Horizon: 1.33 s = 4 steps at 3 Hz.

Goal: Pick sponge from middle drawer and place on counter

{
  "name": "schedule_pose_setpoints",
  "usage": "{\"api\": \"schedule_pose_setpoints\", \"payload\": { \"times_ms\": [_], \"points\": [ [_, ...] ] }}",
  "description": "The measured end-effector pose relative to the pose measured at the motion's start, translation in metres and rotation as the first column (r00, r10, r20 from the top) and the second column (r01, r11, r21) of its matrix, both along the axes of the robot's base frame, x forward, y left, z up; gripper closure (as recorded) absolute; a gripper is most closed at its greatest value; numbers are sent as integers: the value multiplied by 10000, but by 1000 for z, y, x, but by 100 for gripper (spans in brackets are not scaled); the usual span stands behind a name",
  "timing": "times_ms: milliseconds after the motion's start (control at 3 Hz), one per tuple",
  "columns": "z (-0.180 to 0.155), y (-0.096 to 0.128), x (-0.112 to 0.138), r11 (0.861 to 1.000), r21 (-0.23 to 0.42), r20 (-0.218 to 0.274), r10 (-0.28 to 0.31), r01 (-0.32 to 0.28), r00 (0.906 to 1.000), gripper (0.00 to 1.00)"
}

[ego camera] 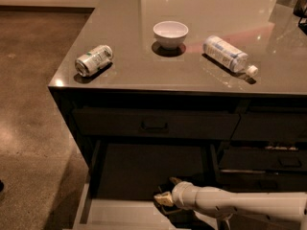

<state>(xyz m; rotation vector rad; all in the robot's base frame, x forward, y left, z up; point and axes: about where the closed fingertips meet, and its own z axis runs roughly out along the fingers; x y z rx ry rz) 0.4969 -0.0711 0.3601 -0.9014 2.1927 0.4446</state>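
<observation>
The middle drawer (pixel 120 213) stands pulled out at the bottom of the view, with a pale grey floor and side walls. My gripper (pixel 165 195) is at the end of the white arm (pixel 240 206), which reaches in from the right. It hangs just above the right part of the drawer's floor. A small yellowish piece shows at the gripper's tip. I cannot tell whether it is the sponge. No sponge shows anywhere else. The counter (pixel 144 73) is a glossy grey-brown slab above the dark cabinet.
On the counter lie a can (pixel 93 59) on its side at the left, a white bowl (pixel 171 33) in the middle and a plastic bottle (pixel 229 54) on its side at the right. A shut dark drawer with a black handle (pixel 154 126) sits above the open one.
</observation>
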Motion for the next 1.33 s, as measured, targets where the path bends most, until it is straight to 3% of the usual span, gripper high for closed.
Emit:
{"api": "schedule_pose_setpoints", "payload": {
  "times_ms": [333,667,1000,1333],
  "points": [
    [1,-6,1,9992,409,16,22,-23,10000,65],
    [8,-8,9,9951,853,630,452,-505,9970,88],
    [45,-12,15,9806,1122,2308,1318,-1609,9640,100],
    [125,-20,0,9558,1165,3931,2051,-2698,8963,100]
  ]
}}
